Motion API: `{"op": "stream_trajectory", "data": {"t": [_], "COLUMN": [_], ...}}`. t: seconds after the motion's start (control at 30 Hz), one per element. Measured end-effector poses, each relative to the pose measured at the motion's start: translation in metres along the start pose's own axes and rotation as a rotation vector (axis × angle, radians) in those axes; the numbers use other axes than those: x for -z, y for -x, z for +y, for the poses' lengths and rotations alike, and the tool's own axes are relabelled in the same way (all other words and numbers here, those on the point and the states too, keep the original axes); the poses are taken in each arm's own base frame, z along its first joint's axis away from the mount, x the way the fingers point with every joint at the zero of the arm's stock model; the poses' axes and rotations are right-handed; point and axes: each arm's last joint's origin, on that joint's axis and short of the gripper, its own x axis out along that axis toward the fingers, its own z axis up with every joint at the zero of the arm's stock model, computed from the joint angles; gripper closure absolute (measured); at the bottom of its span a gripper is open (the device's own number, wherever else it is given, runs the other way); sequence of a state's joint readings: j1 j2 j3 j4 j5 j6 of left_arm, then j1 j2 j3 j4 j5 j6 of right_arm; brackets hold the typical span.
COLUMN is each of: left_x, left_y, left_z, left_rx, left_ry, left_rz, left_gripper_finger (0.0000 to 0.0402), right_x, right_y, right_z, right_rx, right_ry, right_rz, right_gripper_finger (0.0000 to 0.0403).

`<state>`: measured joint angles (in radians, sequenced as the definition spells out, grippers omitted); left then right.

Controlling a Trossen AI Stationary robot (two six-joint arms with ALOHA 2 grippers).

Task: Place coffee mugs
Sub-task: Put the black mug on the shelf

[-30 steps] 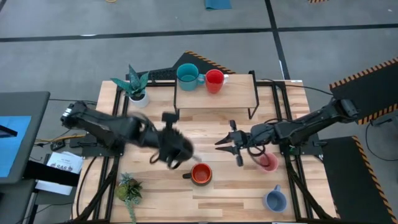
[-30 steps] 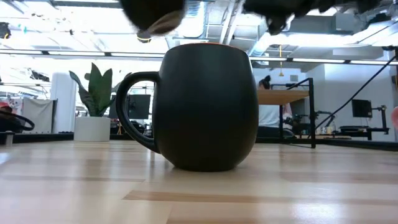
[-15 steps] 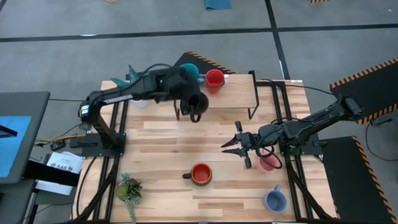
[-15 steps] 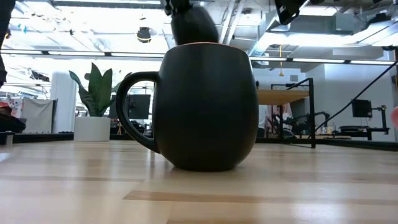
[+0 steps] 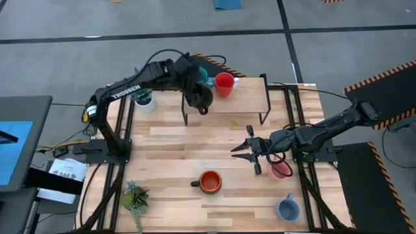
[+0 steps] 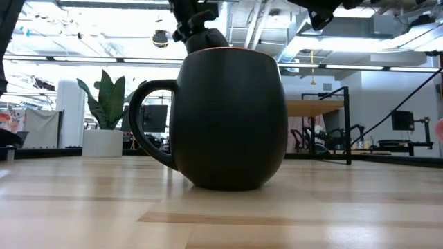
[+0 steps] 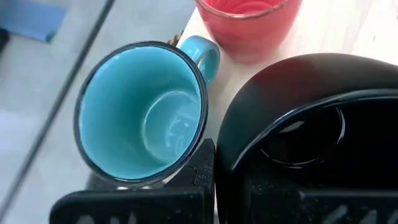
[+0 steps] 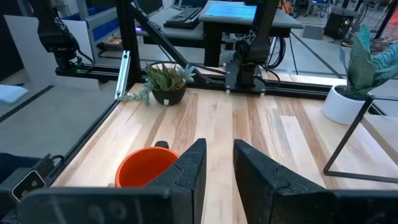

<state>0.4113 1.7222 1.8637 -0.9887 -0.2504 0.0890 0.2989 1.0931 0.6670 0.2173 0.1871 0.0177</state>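
Note:
My left gripper (image 5: pixel 197 92) hangs over the near-left part of the raised wooden shelf (image 5: pixel 244 104), shut on the black mug (image 5: pixel 203 101). The teal mug (image 7: pixel 143 124) and the red mug (image 5: pixel 224 84) stand on the shelf just beyond it. The orange mug (image 5: pixel 210 182) stands upright mid-table; it fills the low view (image 6: pixel 228 117), where it looks dark. My right gripper (image 5: pixel 247 151) hovers open over the table's right half, pointing left. Beside it stands the pink mug (image 5: pixel 281 170). The light blue mug (image 5: pixel 287 209) stands near the near edge. My left gripper holds the black mug by its rim (image 7: pixel 233 146), coming from above. One finger (image 7: pixel 204 163) shows outside the wall, on the side toward the teal mug; the other is inside the mug. The mug hangs tilted under the gripper, lifted clear above the shelf (image 6: pixel 208 38).
A white pot with a green spiky plant (image 5: pixel 144 96) stands left of the shelf. A small succulent (image 5: pixel 134 198) sits at the near-left corner. The shelf's right half and the table's middle are bare wood. Cables run along the right edge.
My left gripper has carried the black mug from mid-table, just left of the orange mug, toward the far edge and over the shelf, close to the teal mug. My right gripper has drawn back slightly toward the right edge and stayed open.

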Motion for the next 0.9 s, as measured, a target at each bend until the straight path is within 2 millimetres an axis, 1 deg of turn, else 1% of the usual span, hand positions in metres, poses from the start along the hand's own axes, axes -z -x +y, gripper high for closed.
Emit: {"op": "stream_trajectory", "data": {"t": [0.23, 0.4, 0.5, 0.73, 0.9], "left_x": [0.008, 0.013, 0.013, 0.011, 0.009], "left_y": [-0.008, -0.026, -0.034, -0.04, -0.043], "left_z": [0.01, 0.004, 0.002, 0.001, 0.001], "left_rx": [-0.021, -0.042, -0.062, -0.072, -0.082], "left_ry": [0.043, 0.0, -0.009, -0.023, -0.018], "left_rz": [0.087, 0.173, 0.183, 0.178, 0.159], "left_gripper_finger": [0.0401, 0.0401, 0.0401, 0.0401, 0.0379], "right_x": [0.0, 0.0, 0.0, 0.0, 0.0], "right_y": [0.0, 0.0, 0.0, 0.0, 0.0], "right_z": [0.0, 0.0, 0.0, 0.0, 0.0], "right_rx": [0.0, 0.0, 0.0, 0.0, 0.001], "right_ry": [0.0, 0.0, -0.001, 0.0, -0.001], "right_rz": [0.0, 0.001, -0.002, -0.001, -0.001], "right_gripper_finger": [0.0296, 0.0296, 0.0296, 0.0296, 0.0296]}}
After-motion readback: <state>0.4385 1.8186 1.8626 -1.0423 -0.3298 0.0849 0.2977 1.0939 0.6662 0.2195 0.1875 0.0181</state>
